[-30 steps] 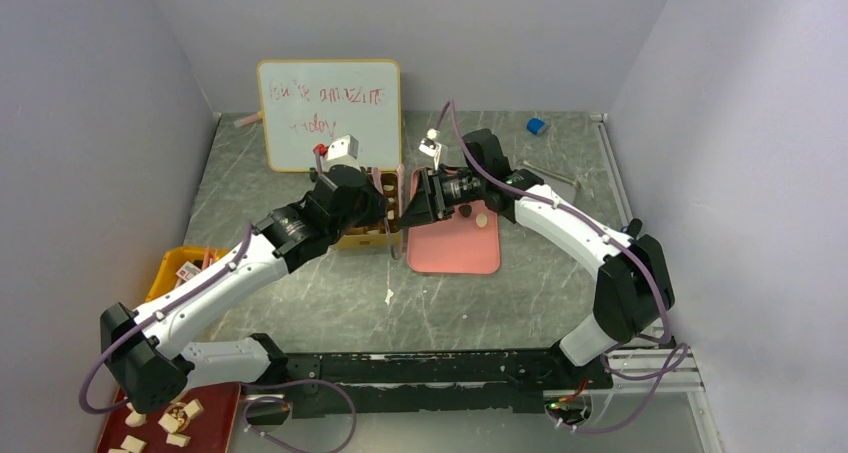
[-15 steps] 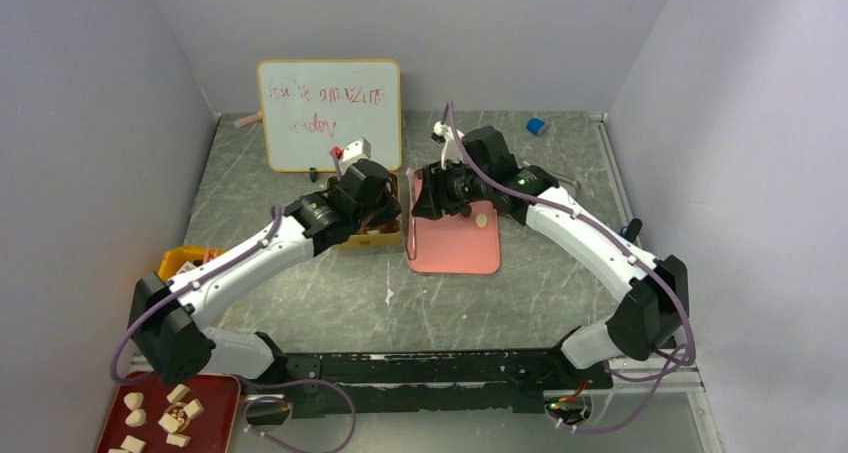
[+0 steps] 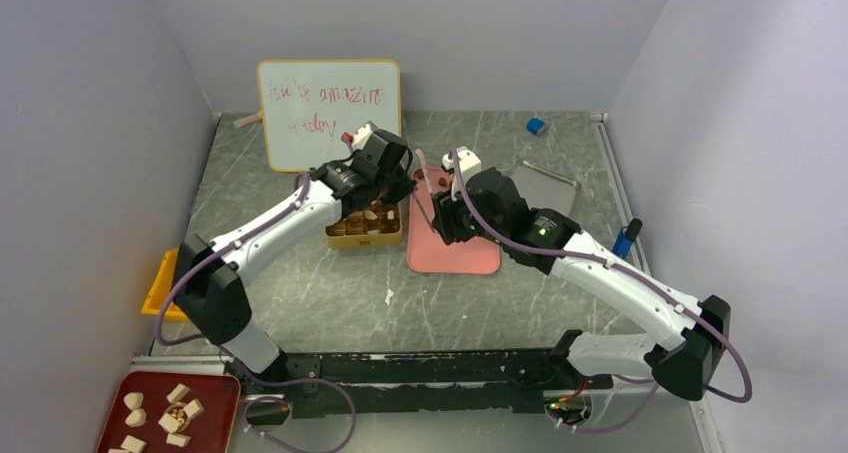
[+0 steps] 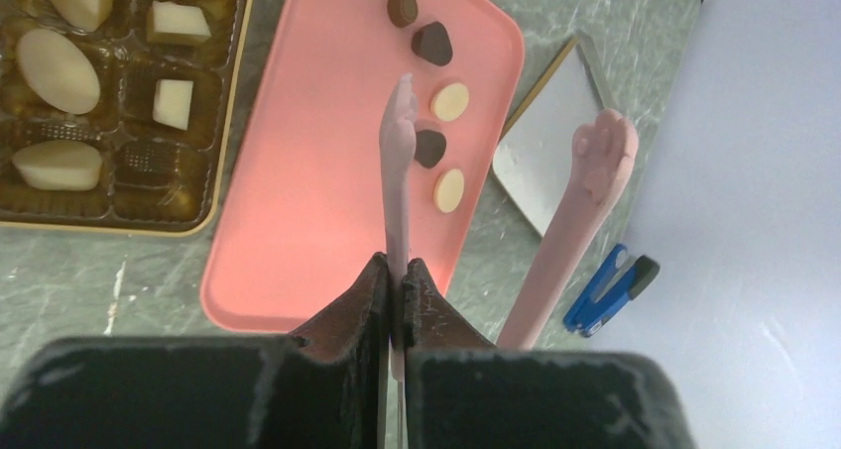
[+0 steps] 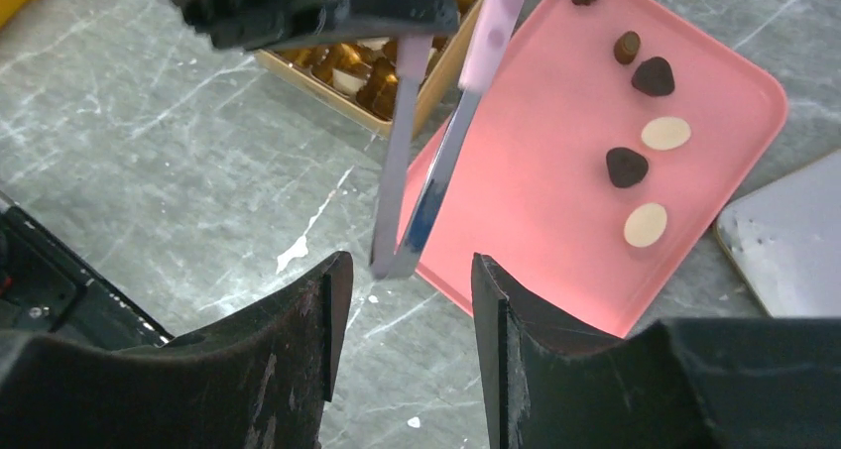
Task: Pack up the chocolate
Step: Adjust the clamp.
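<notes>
Several small chocolates, dark brown (image 4: 432, 43) and light tan (image 4: 450, 100), lie in a row on the pink tray (image 4: 307, 171); the right wrist view shows them too (image 5: 627, 167). The gold chocolate box (image 4: 119, 102) beside the tray holds pale pieces. My left gripper (image 4: 395, 271) is shut on one arm of the pink-tipped tongs (image 4: 397, 171), held above the tray; the other arm (image 4: 585, 201) splays right. My right gripper (image 5: 412, 271) is open and empty, its jaws just below the tongs' metal joint end (image 5: 397, 256). From above, the left gripper (image 3: 395, 178) and right gripper (image 3: 445, 218) are close together.
A silver lid (image 3: 545, 183) lies right of the pink tray (image 3: 470, 258), with a blue clip (image 3: 625, 241) beyond. A whiteboard (image 3: 328, 113) stands at the back. A yellow bin (image 3: 160, 283) is at left, and a red tray (image 3: 215, 413) of beige chunks at the near left.
My left arm has stretched back and right, carrying the tongs over the pink tray. My right arm has moved right over the pink tray.
</notes>
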